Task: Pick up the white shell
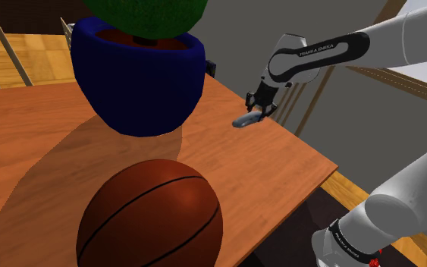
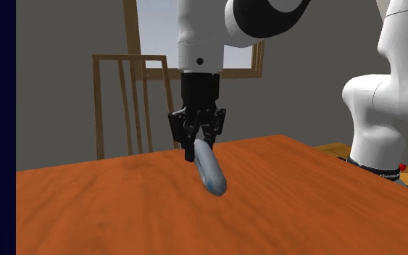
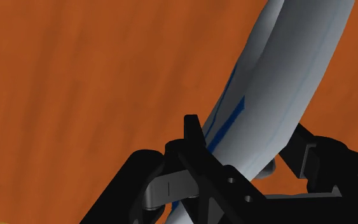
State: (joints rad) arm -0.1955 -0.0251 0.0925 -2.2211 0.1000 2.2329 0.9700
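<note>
Brown wood is seen all over the bench (image 1: 22, 152). In the shoulder view, a big orange-brown ball (image 1: 149, 218) with thin black lines is found at the lower middle, close to the camera. Behind it, in the upper middle, a dark blue pot (image 1: 137, 76) is set on the bench, and a green plant (image 1: 145, 15) is seen in it. Further right, near the bench's far edge, the black tool (image 1: 259, 112) is clenched on the shell (image 1: 246, 120). The shell is drawn pale grey-white, and a thin blue streak is shown on it in the wrist view. It is gripped at one end and is held slanted, with its free end pointing down. Whether that low end touches the bench cannot be told. The white arm (image 1: 401, 34) is seen at the upper right of the frame.
</note>
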